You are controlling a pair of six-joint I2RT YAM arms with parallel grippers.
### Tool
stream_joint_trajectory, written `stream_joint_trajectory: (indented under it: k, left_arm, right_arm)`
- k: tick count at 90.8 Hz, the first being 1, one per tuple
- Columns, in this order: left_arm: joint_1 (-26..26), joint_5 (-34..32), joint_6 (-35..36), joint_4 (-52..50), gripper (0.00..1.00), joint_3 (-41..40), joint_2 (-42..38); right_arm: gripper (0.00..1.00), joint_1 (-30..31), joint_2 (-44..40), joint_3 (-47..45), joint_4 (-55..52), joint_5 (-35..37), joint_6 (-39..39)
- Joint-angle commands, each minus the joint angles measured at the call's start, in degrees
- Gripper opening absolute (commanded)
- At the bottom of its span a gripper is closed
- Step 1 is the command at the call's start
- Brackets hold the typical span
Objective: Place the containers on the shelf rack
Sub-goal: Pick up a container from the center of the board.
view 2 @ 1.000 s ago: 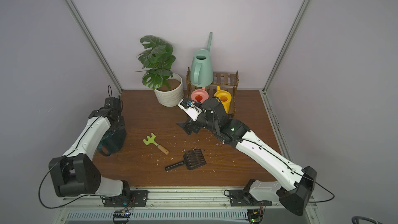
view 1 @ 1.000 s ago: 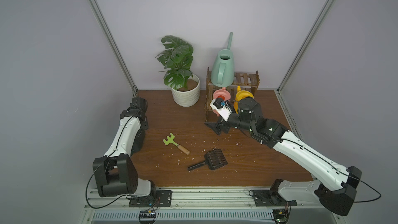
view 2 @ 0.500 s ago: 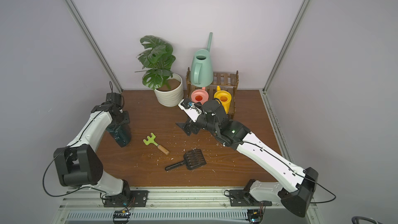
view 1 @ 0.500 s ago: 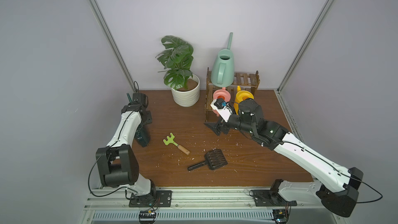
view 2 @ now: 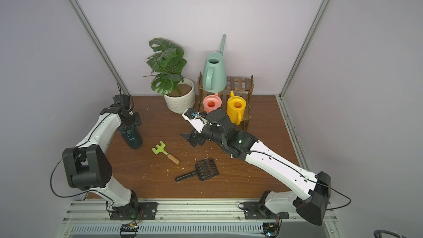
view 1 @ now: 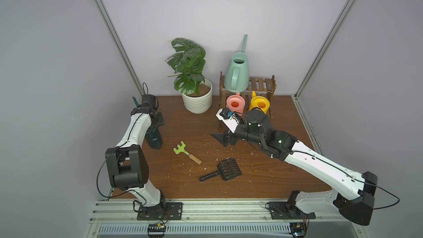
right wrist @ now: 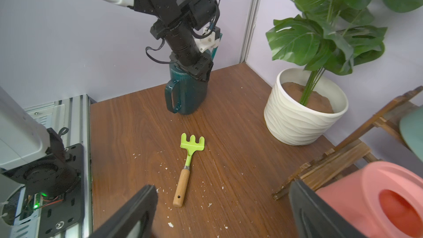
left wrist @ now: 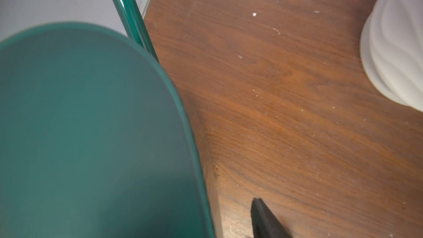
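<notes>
You're on the last pickup, looks like: teal watering can point(right wrist: 187, 92) on table point(right wrist: 229, 111), well apart from shelf rack point(view 1: 263, 84). L gripper point(right wrist: 202, 74) at its rim, can't tell if clamped; R gripper point(right wrist: 222, 185) spread, empty. Next: L opens, lets go, R comes to the can.

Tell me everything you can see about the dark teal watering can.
The dark teal watering can looks like glossy plastic, with a smooth body, a loop handle and a thin spout. It stands on the wooden table near the wall, off the shelf rack. The left gripper sits at its rim; whether it grips is unclear.
</notes>
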Motion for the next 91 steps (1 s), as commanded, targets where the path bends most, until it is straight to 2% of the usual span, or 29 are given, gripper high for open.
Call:
stream_joint_trajectory:
  k: [1,11,24,53,70,81,83,85,91]
  left_arm:
    - [0.6,1.4,-0.3,0.9,0.57,1.4,-0.1]
    - [0.6,1.7,-0.3,0.9,0.62,0.3,-1.2]
    - [0.6,2.1,-0.8,0.7,0.68,-2.6,-4.8]
    - [0.7,3.5,0.2,0.3,0.79,-8.0,-16.2]
    - [0.6,6.1,-0.4,-1.3,0.81,-6.5,-22.4]
    - [0.6,6.2,-1.2,-2.8,0.89,-3.7,-27.2]
    - [0.6,5.8,-1.3,-3.1,0.97,-3.0,-27.8]
    - [0.6,5.4,-1.4,-3.2,1.00,-2.2,-28.2]
    - [0.6,3.3,-1.5,-3.6,0.99,0.0,-28.6]
  right_arm:
    - [0.91,3.8,5.0,0.3,4.8,3.8,1.5]
    - [0.90,7.9,11.5,1.9,10.9,8.2,4.2]
    - [0.91,10.4,16.8,2.1,18.4,11.3,7.7]
    - [0.94,12.8,25.4,4.8,25.0,12.9,9.6]
    - [0.94,15.0,31.4,9.1,27.1,13.7,10.3]
    - [0.94,16.8,36.8,13.6,28.4,14.4,10.3]
    - [0.93,17.0,37.7,14.5,28.8,14.3,10.5]
    - [0.93,17.1,38.8,15.5,29.2,14.3,10.8]
    - [0.93,17.4,42.8,18.9,29.9,14.1,11.5]
